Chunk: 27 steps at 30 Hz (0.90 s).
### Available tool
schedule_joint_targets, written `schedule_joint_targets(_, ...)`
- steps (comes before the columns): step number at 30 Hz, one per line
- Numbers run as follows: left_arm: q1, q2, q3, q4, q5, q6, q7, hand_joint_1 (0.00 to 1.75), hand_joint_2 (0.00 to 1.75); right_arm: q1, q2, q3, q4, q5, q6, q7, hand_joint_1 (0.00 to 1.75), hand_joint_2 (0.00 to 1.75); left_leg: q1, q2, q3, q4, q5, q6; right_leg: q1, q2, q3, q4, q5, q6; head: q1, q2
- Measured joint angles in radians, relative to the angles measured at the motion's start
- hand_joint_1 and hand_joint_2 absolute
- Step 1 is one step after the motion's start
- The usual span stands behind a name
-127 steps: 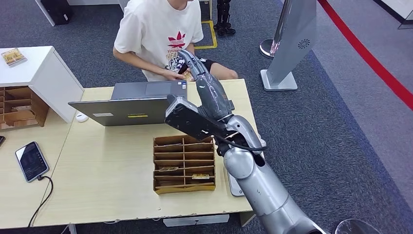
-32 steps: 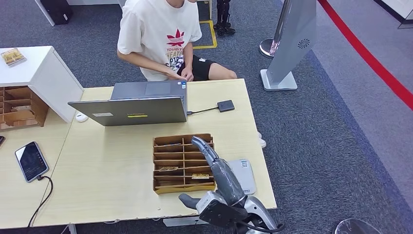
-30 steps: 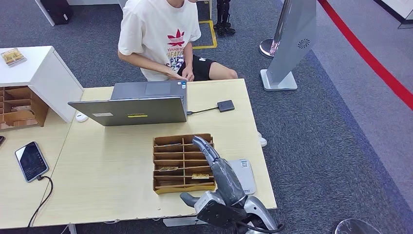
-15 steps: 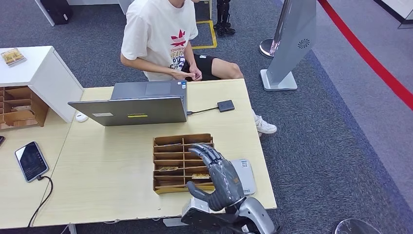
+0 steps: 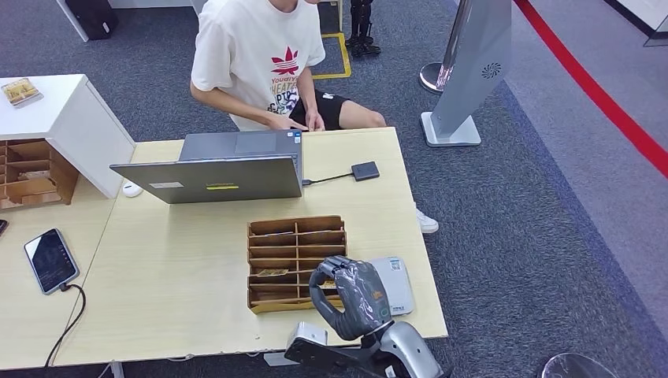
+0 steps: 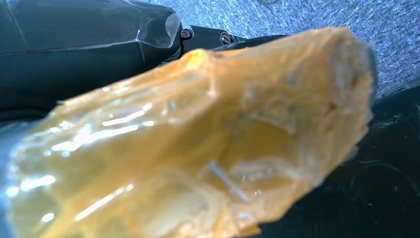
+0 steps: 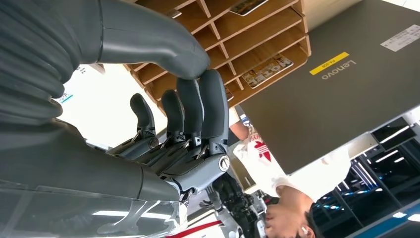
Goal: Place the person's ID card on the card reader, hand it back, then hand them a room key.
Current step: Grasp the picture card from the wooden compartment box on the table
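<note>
The right robot hand [image 5: 352,298] hovers at the near edge of the desk [image 5: 173,283], its fingers curled in toward the thumb with nothing visible between them; half a second ago they were spread over the wooden card rack [image 5: 296,262], and four seconds ago the arm was stretched out to the person. The hand hides the near right corner of the rack and part of the grey card reader [image 5: 396,282] just to the rack's right. A small card [image 5: 272,272] lies in one of the rack's slots; another slot's card is mostly hidden behind the fingers. I cannot make out the ID card itself. In the left wrist view the left robot hand [image 6: 198,144] is a blurred amber shape close against the lens, and whether its fingers are apart or together cannot be told. Farther off stand an open laptop [image 5: 213,177], a small black box on a cable [image 5: 365,171] and a phone [image 5: 50,261] at the left. Beyond the desk sits a person [image 5: 256,59] with hands at the laptop's far edge.
</note>
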<state>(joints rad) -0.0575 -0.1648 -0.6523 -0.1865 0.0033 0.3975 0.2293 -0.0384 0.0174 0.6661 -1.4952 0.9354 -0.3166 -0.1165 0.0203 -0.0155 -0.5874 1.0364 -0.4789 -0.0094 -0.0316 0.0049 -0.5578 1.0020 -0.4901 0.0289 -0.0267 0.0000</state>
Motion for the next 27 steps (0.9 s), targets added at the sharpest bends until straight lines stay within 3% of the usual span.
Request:
schedule_joint_targets(3,0.0,0.0,0.0,0.0,0.0,0.0,0.0,0.0,0.0,-0.001,0.0,0.0,0.007,0.003,-0.002,0.001,0.03,1.75,0.0,0.0,0.0,0.0,0.0,0.0,0.0,0.0,0.0,0.0,0.0,0.0,0.0,0.0)
schedule_joint_targets(24,-0.007,0.0,-0.001,0.0,-0.029,-0.004,0.02,0.0,0.0,-0.024,0.018,0.003,0.083,0.134,-0.051,0.056,0.0,1.75,0.0,0.0,0.0,0.0,0.0,0.0,0.0,0.0,0.0,0.0,0.0,0.0,0.0,0.0)
schedule_joint_targets(27,-0.009,0.0,-0.001,0.0,-0.032,-0.006,0.023,0.0,0.0,-0.029,0.022,0.005,0.101,0.145,-0.052,0.063,0.14,1.75,0.0,0.0,0.0,0.0,0.0,0.0,0.0,0.0,0.0,0.0,0.0,0.0,0.0,0.0)
